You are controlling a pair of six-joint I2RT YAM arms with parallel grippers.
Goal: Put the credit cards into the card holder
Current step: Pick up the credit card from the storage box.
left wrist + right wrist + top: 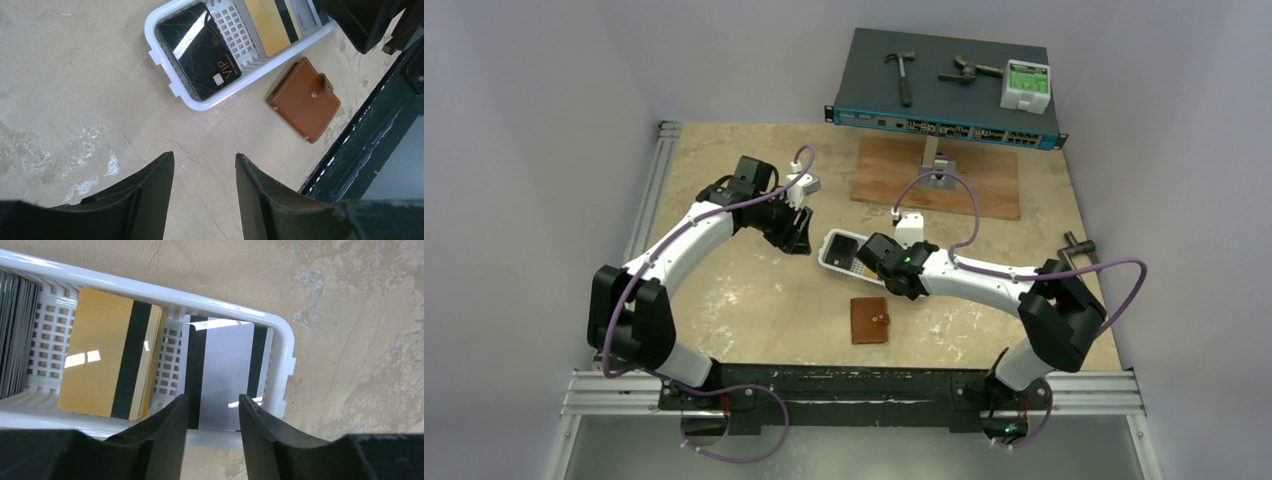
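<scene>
The right claw (212, 400) sits low over the white tray (280, 340), jaws partly apart with the grey card (225, 360) showing in the gap. Touching it or not? Can't tell. The gold card (100, 360) lies beside it in the tray, and the black card (198, 50) is at the other end. The left claw (204, 156) hangs half open above the bare worktop (75, 100), holding nothing. The wallet (305, 100) lies shut on the worktop, just beside the tray.

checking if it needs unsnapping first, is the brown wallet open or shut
Shut. The brown wallet lies folded flat, its tab unsnapped at the edge; no inner pockets show.
</scene>
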